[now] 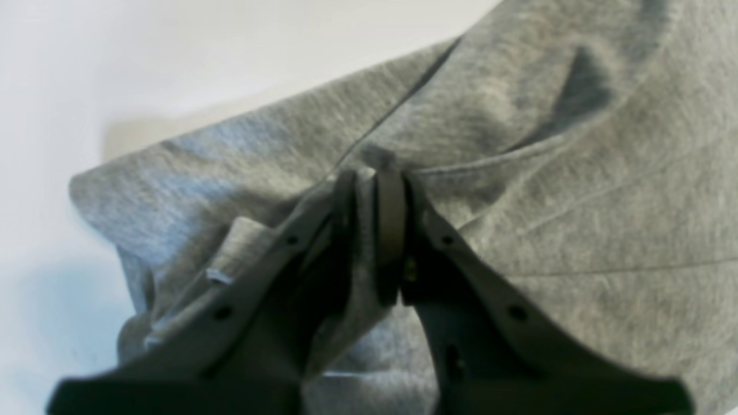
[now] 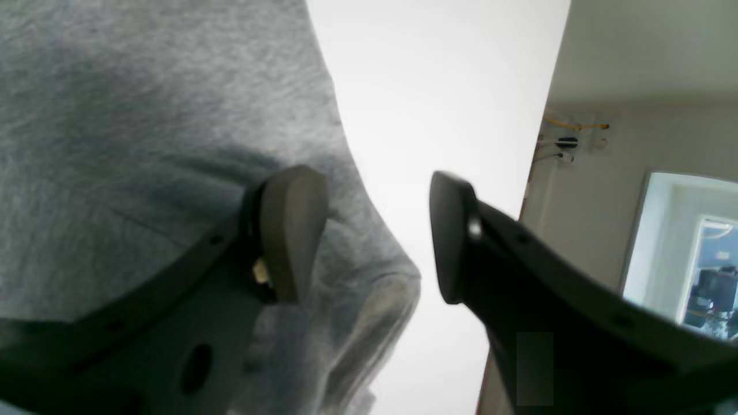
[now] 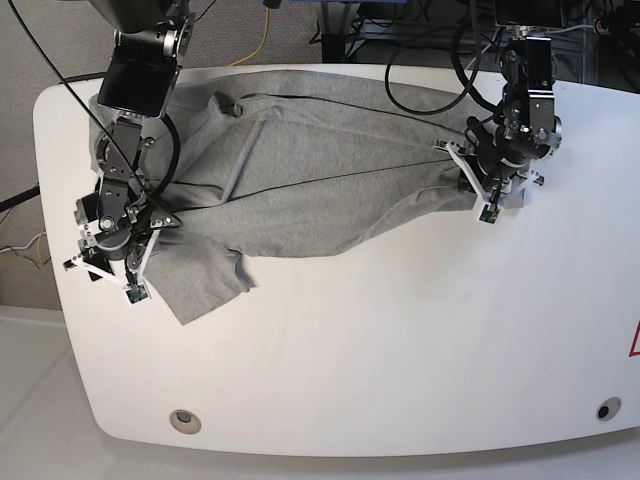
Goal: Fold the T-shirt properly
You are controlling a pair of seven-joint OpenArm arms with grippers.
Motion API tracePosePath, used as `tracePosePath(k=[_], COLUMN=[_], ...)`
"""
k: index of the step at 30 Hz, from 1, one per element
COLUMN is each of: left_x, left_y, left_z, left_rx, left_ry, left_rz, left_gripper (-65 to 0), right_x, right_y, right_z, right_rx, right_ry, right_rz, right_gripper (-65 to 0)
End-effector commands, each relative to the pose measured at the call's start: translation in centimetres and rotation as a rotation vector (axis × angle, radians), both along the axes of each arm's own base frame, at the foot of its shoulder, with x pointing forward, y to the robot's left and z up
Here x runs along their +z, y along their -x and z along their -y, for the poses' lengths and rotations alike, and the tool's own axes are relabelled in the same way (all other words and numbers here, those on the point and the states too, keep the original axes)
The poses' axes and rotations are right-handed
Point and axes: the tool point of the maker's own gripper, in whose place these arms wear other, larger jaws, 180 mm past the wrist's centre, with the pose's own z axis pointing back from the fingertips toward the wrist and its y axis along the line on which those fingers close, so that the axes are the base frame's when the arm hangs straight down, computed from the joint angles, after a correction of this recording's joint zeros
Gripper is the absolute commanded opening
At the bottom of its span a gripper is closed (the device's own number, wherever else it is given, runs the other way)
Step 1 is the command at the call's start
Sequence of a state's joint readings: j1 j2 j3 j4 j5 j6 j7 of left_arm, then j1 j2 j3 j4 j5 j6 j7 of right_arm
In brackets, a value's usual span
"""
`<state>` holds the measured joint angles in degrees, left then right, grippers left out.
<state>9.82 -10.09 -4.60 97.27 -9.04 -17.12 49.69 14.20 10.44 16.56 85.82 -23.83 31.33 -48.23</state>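
Lying crosswise on table (image 3: 400, 330), T-shirt (image 3: 300, 180), left hand (image 1: 369, 178) pinching one end

The large heather-grey cotton T-shirt (image 3: 300, 170) lies spread across the far half of the white rounded table (image 3: 400, 350), between both arms

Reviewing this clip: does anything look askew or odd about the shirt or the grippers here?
The T-shirt lies bunched and skewed across the table, with diagonal creases and one sleeve flopped out at the near corner. The left gripper is shut on a fold of it; the right gripper stands open at the shirt's edge, gripping nothing.
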Motion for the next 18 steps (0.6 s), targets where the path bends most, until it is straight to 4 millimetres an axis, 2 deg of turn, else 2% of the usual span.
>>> tracePosePath(k=[1, 8, 12, 18], left_x=[1.1, 1.1, 1.1, 1.1], left_y=[-0.9, -1.0, -1.0, -1.0], left_z=[-0.5, -0.6, -0.5, -0.6], left_rx=[-0.003, -0.003, -0.003, -0.003], left_ry=[-0.010, -0.011, -0.010, -0.011], left_rz=[0.043, 0.046, 0.046, 0.044], left_gripper=[-61.8, -61.8, -61.8, -61.8], right_x=[2.8, 3.9, 2.7, 0.5], right_y=[-2.2, -4.5, -5.3, -6.5], right_z=[-0.3, -1.4, -1.6, -4.1], right_rx=[0.005, 0.010, 0.004, 0.022], right_ry=[-0.003, -0.043, -0.079, -0.240], right_rz=[0.089, 0.119, 0.081, 0.068], right_gripper=[-34.0, -34.0, -34.0, -34.0])
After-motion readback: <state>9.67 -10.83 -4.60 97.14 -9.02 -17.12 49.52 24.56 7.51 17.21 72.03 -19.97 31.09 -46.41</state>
